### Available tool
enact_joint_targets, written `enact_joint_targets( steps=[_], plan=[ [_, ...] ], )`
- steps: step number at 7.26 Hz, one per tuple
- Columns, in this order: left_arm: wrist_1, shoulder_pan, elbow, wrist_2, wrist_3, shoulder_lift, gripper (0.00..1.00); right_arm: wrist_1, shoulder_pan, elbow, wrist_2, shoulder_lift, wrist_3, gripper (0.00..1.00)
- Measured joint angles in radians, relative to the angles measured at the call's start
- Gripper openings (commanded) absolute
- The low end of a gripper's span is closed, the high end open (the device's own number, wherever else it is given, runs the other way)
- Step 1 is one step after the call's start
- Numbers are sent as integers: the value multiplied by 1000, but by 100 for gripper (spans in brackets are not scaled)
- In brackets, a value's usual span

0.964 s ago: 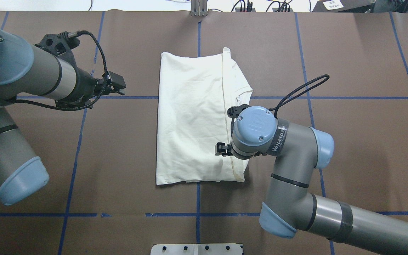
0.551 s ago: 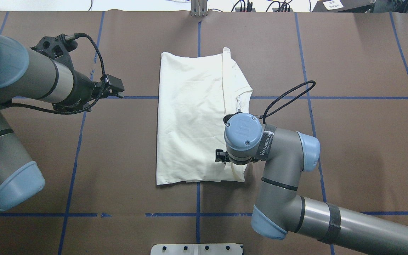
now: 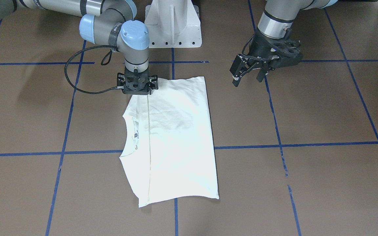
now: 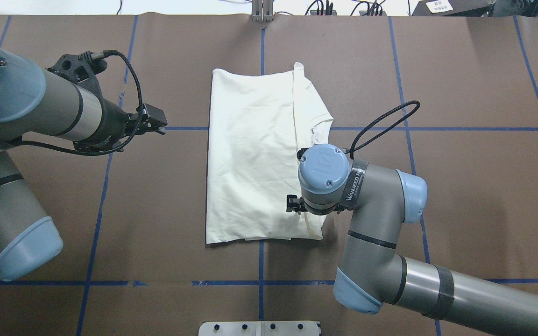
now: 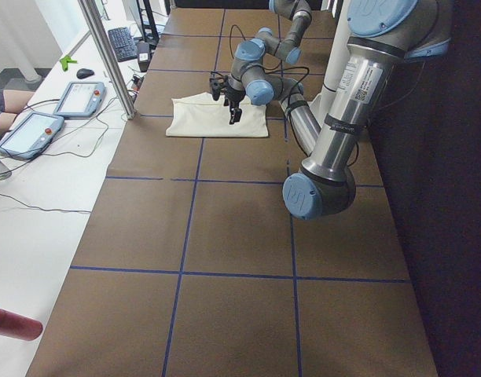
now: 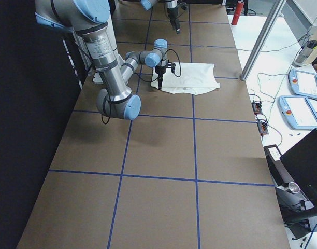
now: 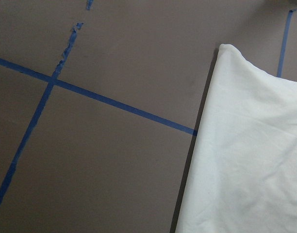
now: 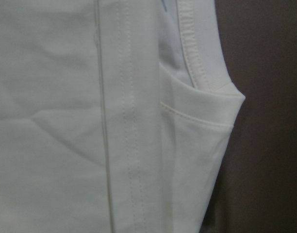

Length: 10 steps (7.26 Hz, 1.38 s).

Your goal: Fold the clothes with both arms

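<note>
pincer (image 3: 137,89) over fore-aft t-shirt (image 3: 176,141), collar rightward

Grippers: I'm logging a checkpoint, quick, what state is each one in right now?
Left gripper: open, holding nothing.
Right gripper: down at the T-shirt edge, open, holding nothing.

table (image 4: 460,186): brown, blue tape grid (image 4: 484,129) | T-shirt (image 4: 250,163): folded, flat
</note>
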Motion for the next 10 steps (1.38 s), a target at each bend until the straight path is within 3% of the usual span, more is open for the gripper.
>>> enact_joint_targets(
  steps=[10],
  plan=[
    [-3, 22, 5, 3, -1, -1, 100, -28, -40, -23, -7, 0, -4, 100]
  ],
)
